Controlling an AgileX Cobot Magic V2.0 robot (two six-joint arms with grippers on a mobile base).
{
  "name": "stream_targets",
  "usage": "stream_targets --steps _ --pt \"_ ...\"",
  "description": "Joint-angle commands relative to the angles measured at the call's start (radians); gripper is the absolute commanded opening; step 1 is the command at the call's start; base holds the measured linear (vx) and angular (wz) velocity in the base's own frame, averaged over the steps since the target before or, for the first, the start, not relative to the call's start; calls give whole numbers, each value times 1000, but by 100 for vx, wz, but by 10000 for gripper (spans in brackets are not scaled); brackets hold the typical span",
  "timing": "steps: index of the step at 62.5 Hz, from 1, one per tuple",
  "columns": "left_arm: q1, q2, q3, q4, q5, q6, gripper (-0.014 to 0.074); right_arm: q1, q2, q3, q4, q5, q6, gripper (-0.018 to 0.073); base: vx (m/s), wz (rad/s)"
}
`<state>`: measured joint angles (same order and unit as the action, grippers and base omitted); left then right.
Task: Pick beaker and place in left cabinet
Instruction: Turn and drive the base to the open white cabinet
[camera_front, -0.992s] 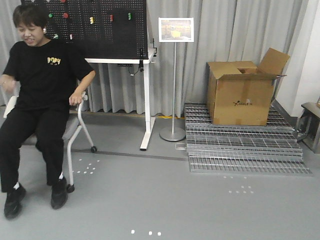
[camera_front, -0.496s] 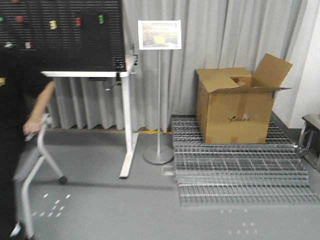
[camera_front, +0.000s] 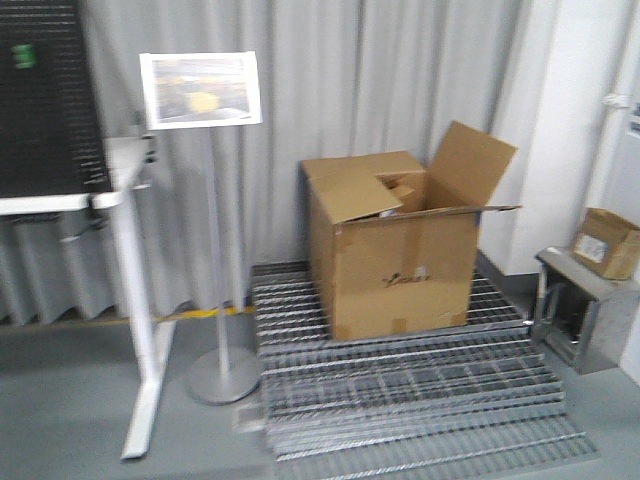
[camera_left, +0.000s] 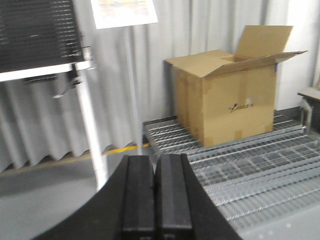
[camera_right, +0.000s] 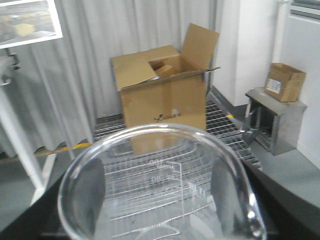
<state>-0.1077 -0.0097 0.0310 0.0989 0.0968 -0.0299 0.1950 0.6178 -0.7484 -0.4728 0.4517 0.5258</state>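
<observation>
The beaker, clear glass with white graduation marks, fills the lower half of the right wrist view, its round rim towards the camera. My right gripper is shut on it, with dark fingers showing through the glass on both sides. In the left wrist view my left gripper is shut, its two black pads pressed together with nothing between them. Part of a white cabinet shows at the right edge of the right wrist view. Neither gripper shows in the front view.
An open cardboard box sits on stacked metal gratings ahead. To the left are a sign stand and a white desk leg. At the right a steel stool carries a small carton. Grey curtains hang behind.
The front view has swung right: the seated person and chair have left the frame, the cardboard box and gratings have shifted left and look closer, and the steel stool has come more fully into view.
</observation>
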Motion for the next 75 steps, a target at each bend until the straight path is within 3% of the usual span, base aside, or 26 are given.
stream_targets --steps 1,25,75 --pt "-6 -20 15 -3 -90 -4 -8 -3 4 -28 -24 -77 -4 -6 63 -41" --pt "-6 -20 15 -3 -90 -4 -8 -3 8 -28 -24 -77 -4 -6 59 -53" --pt "-6 -20 15 -3 -90 -4 -8 -3 8 -28 -24 -77 -4 -6 45 -78"
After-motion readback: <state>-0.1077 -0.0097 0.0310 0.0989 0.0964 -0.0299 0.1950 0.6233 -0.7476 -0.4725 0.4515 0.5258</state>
